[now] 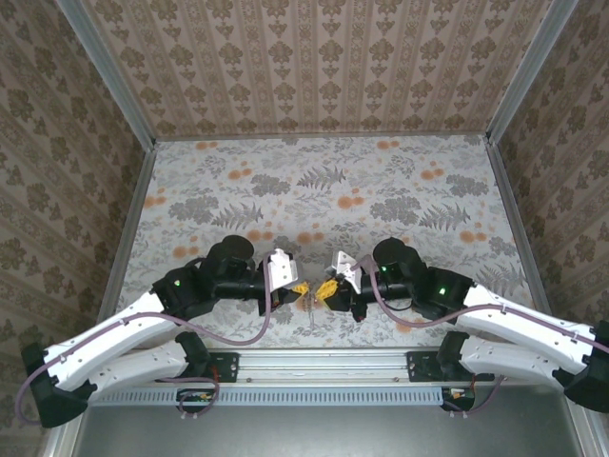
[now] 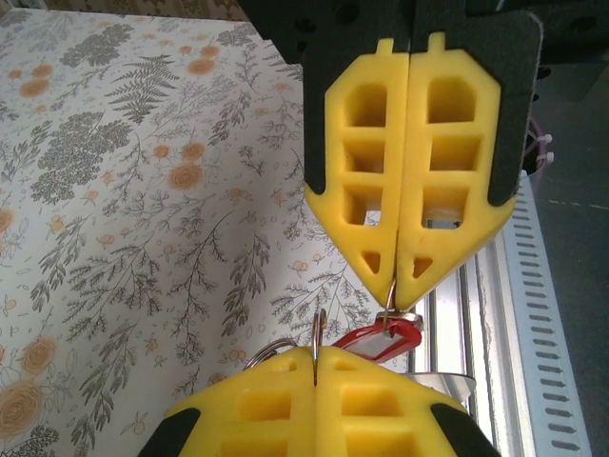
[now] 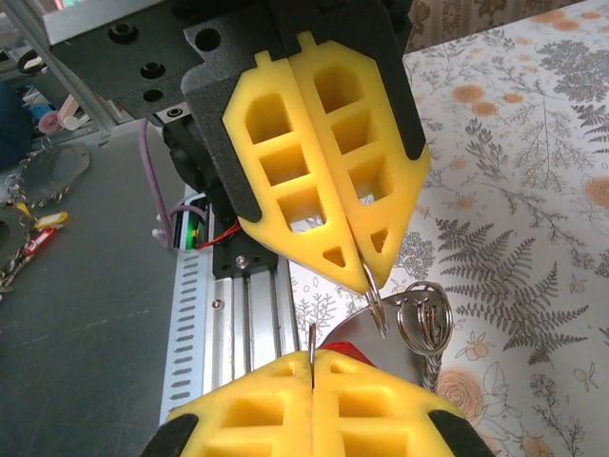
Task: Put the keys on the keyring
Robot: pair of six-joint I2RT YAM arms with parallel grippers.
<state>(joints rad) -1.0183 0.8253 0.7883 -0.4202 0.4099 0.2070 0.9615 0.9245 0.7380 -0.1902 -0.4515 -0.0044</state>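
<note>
The keys, a small red tag with a pale face [image 2: 381, 340], hang from a thin wire loop pinched in my right gripper [image 2: 398, 276], which is shut. From the right wrist only the tag's red edge [image 3: 344, 349] shows, behind that gripper's [image 3: 311, 360] closed pads. My left gripper [image 2: 314, 357] is shut on the keyring [image 2: 320, 328], gripping the thin grey metal loop edge-on. In the right wrist view the keyring [image 3: 379, 303] hangs from the left gripper [image 3: 366, 267], with several split rings and a chain [image 3: 423, 319] beside it. Both grippers [image 1: 298, 286] [image 1: 328, 288] meet tip to tip above the floral cloth.
An aluminium rail [image 2: 504, 286] [image 3: 257, 314] runs along the near table edge. A curved silver metal surface [image 3: 390, 347] lies just behind the red tag. More key chains [image 3: 38, 228] lie on the grey floor off the table. The floral cloth [image 1: 324, 190] stretches away behind.
</note>
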